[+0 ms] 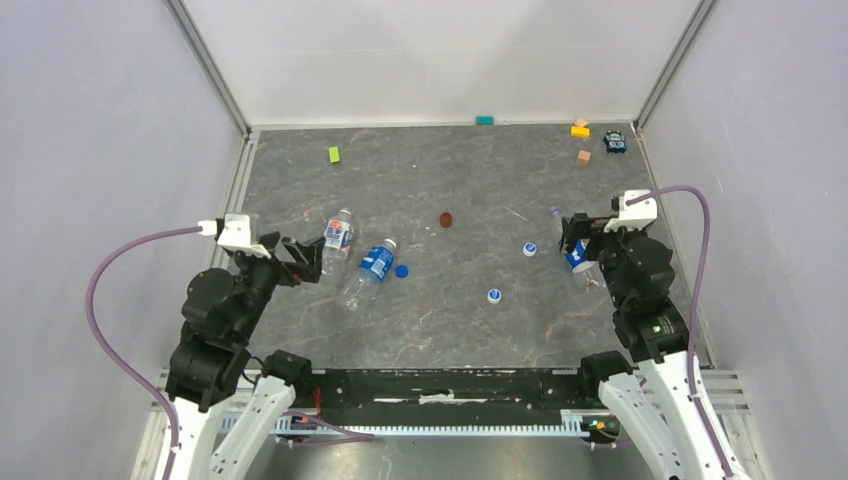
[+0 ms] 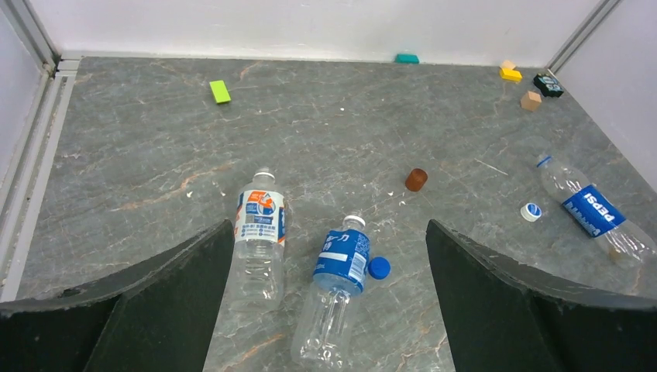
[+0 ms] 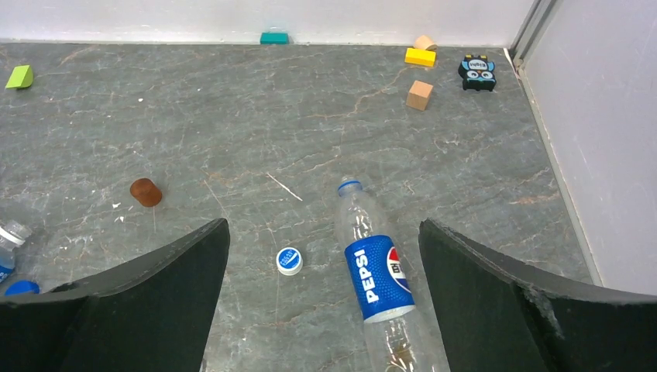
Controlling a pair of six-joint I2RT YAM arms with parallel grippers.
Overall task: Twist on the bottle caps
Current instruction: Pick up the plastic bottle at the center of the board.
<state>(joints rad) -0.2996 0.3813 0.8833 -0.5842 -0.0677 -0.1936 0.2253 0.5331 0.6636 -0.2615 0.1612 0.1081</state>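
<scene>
Three clear bottles lie uncapped on the grey table: an orange-and-blue labelled one point(image 1: 338, 238) point(image 2: 259, 232), a blue-labelled one point(image 1: 373, 267) point(image 2: 338, 271) and a Pepsi one point(image 1: 574, 254) point(image 3: 378, 279) point(image 2: 593, 211). A solid blue cap point(image 1: 402, 270) point(image 2: 379, 267) rests beside the blue-labelled bottle. One whitish cap point(image 1: 529, 249) point(image 3: 289, 261) point(image 2: 531, 211) lies left of the Pepsi bottle, another point(image 1: 494, 295) nearer the front. My left gripper point(image 1: 303, 258) point(image 2: 329, 232) hovers open just left of the two left bottles. Above the Pepsi bottle my right gripper point(image 1: 574, 236) point(image 3: 324, 229) is open too, holding nothing.
A dark red-brown disc point(image 1: 446, 220) point(image 2: 416, 180) point(image 3: 146, 192) lies mid-table. Toy blocks sit along the back: green point(image 1: 334, 154), teal point(image 1: 485, 120), yellow point(image 1: 580, 129), tan point(image 1: 583, 157), plus a black toy point(image 1: 614, 142). White walls enclose the table on three sides.
</scene>
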